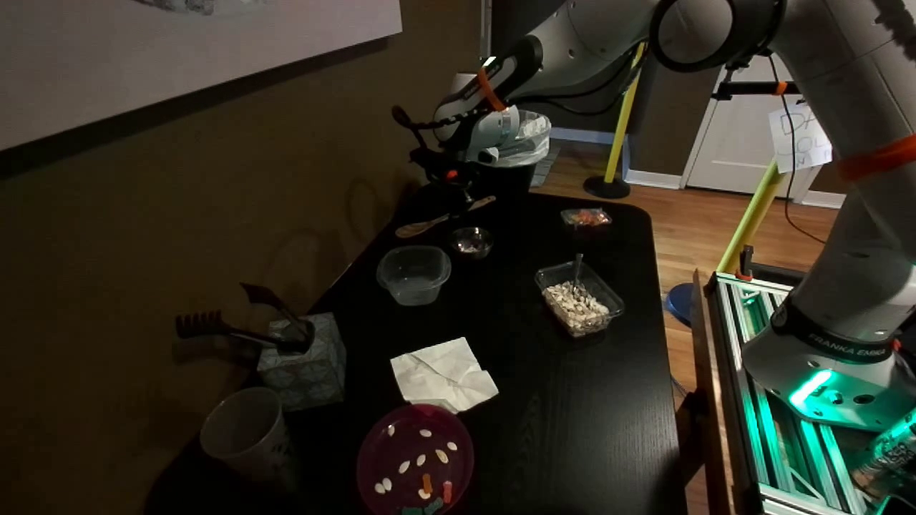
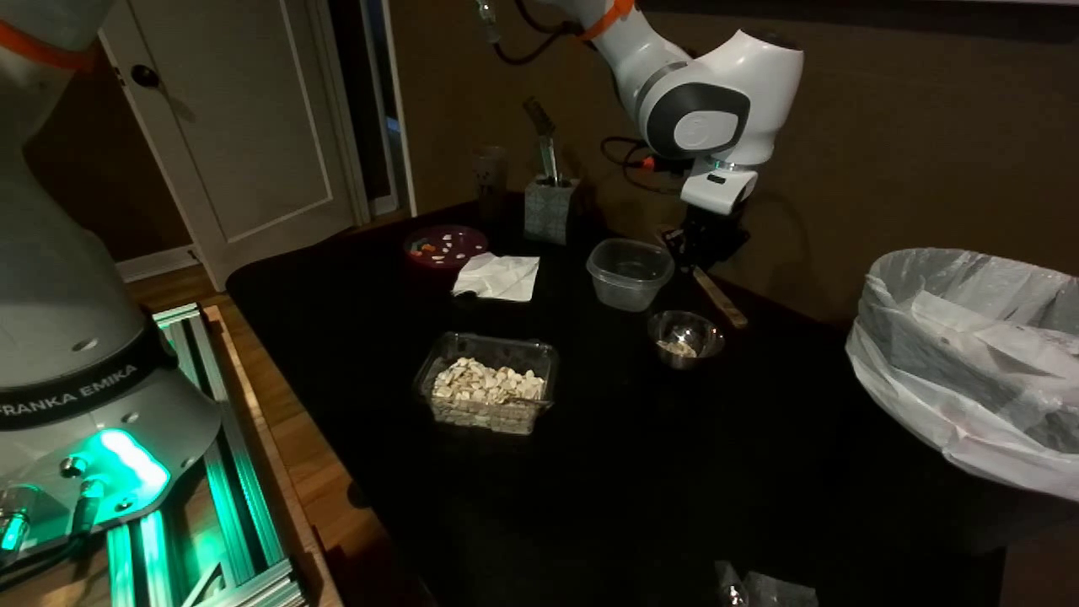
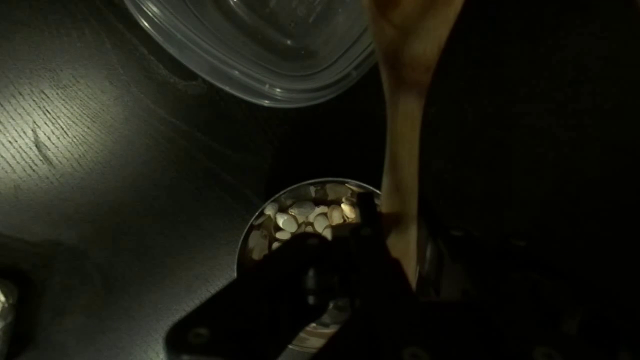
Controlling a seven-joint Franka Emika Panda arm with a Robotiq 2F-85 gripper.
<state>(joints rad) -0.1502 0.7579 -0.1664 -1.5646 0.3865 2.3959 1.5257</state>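
Spoon (image 3: 402, 135): one, wooden, just beside the bowl (image 2: 687, 324).
Gripper (image 1: 464, 206): one; fingers barely parted, clasped on the slim handle, presumably to leave the head free.
Bowl: one, keeping seeds (image 3: 301, 208) together.
Tub (image 1: 413, 292): one, near the spoon's head.
Tray (image 2: 497, 347): one, heaped with more seeds.
Napkin (image 1: 444, 375): one.
Plate (image 1: 376, 450): one, seeds scattered across it.
Utensils (image 1: 265, 295): two, leaning in one box (image 1: 315, 375), likely for easy reach.
Cup (image 1: 243, 429): one.
Bin (image 2: 927, 371): one.

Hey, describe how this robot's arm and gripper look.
The arm is rounded, white to grey, with black joint rings, orange bands and dark cables; its base, lettered FRANKA EMIKA, glows green. The gripper is black and angular.
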